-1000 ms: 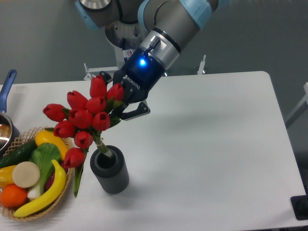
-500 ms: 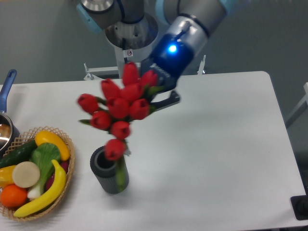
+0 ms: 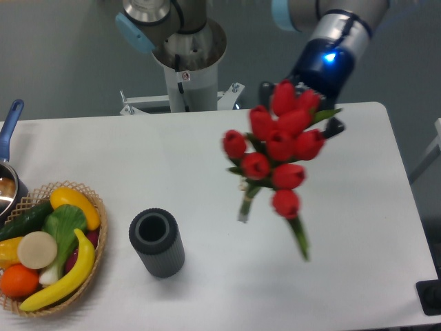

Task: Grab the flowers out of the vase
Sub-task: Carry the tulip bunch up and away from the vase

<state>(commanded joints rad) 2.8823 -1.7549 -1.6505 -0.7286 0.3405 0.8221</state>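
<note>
- The flowers [image 3: 279, 145] hung in the air over the right half of the table [image 3: 207, 158], clear of its surface, red buds bunched at the top and green stems trailing down and to the left.
- The picture blurred them slightly, so the exact number of buds was hard to tell.
- The gripper [image 3: 311, 102] sat behind the top of the bunch, its fingers mostly hidden by the buds; it appeared to be closed on the flowers, which touched nothing else.
- The arm [image 3: 331, 41] reached down from the upper right, a blue light glowing on the wrist.
- The vase [image 3: 157, 243] stood upright on the table well to the left of the flowers, its dark mouth empty.
- A wicker basket [image 3: 89, 265] with a banana [image 3: 69, 276] and vegetables sat at the left edge, near the vase.
</note>
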